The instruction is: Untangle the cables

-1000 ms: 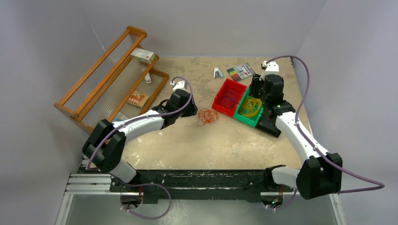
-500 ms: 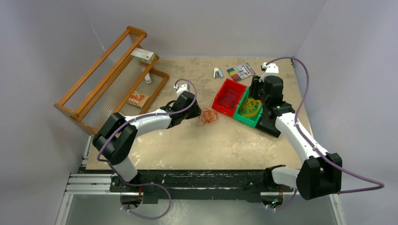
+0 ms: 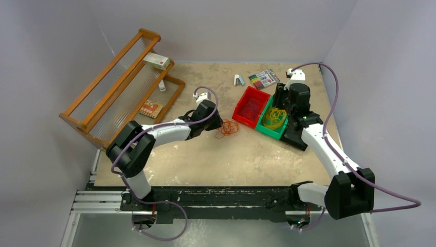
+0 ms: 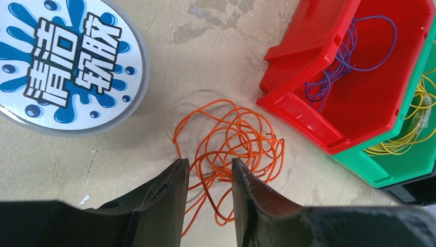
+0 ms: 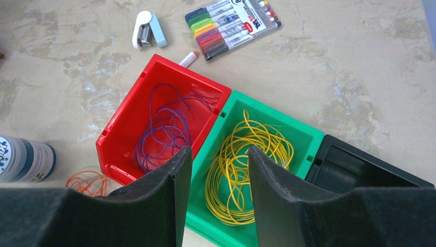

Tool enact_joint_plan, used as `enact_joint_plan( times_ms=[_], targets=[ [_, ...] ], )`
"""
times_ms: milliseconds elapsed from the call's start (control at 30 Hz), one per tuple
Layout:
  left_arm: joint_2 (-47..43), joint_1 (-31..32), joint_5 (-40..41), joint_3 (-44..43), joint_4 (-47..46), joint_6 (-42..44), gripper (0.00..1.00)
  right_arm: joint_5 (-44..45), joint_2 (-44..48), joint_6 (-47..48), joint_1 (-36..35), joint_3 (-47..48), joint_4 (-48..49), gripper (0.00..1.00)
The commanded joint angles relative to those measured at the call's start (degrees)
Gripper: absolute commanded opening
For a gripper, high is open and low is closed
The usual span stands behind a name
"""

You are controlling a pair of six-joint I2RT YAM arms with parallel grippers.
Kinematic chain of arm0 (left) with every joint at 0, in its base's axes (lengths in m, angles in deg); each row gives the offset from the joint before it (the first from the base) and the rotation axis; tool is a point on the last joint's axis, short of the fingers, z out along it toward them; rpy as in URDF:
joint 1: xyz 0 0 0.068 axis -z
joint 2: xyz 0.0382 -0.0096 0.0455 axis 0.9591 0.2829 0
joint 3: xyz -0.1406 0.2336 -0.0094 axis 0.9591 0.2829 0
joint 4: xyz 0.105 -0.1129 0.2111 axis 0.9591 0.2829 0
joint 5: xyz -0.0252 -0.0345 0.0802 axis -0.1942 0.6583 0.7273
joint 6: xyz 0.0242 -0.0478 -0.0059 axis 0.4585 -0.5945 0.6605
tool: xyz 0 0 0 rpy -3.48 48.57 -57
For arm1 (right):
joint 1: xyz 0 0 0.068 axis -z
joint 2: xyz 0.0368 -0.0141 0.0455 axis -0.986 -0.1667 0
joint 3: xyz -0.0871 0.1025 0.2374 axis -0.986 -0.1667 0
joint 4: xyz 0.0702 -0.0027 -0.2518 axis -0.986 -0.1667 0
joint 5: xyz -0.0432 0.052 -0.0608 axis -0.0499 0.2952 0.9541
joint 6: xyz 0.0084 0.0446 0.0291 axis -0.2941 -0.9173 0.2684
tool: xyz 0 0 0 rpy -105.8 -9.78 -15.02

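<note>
The orange cables (image 4: pixel 231 146) lie in a loose tangle of loops on the bare surface (image 3: pixel 247 159), just beside one corner of the red bin (image 4: pixel 303 49) but not touching it. The left pincer (image 4: pixel 208 164) is down at the near edge of this tangle with its two fingers apart. A narrow gap shows between them and several orange strands run through it, though I cannot tell whether the fingers touch the strands. To the left of the tangle stands a round tub (image 4: pixel 67 62) with a blue and white printed lid. Inside the red bin sits a coil of purple cables (image 5: pixel 164 131). The green bin (image 5: pixel 277 114) stands side by side with the red one, touching it, and holds a coil of yellow cables (image 5: pixel 267 149). A black bin (image 5: pixel 360 170) adjoins the green one on its other side. The right pincer (image 5: pixel 220 152) hangs above the green bin with its fingers apart and nothing between them, and the yellow coil shows through the gap below. Beyond the bins, on the far part of the surface, a pack of markers (image 5: pixel 234 20) and a stapler (image 5: pixel 147 30) lie near each other. A wooden rack (image 3: pixel 123 87) stands at the far left, well apart from the cables.
</note>
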Motion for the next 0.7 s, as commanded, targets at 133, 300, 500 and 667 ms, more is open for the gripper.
enact_joint_plan(
  times_ms=[133, 300, 500, 667],
  targets=[
    [-1.1, 0.4, -0.6, -1.2, -1.2, -0.5, 0.35, 0.3, 1.2, -0.7, 0.2, -0.2, 1.8, 0.47],
    [-0.2, 0.6, -3.3, -1.3, -3.1, -1.2, 0.34, 0.2, 1.2, -0.8, 0.2, -0.1, 1.5, 0.47],
    [-0.3, 1.0, -3.7, -0.8, -3.2, -1.4, 0.28, 0.3, 1.7, -1.0, 0.2, -0.3, 1.2, 0.47],
    [-1.3, 1.0, -3.1, 0.3, -3.5, -1.5, 0.14, 0.5, 2.0, -1.4, 0.2, -0.5, 1.4, 0.47]
  ],
)
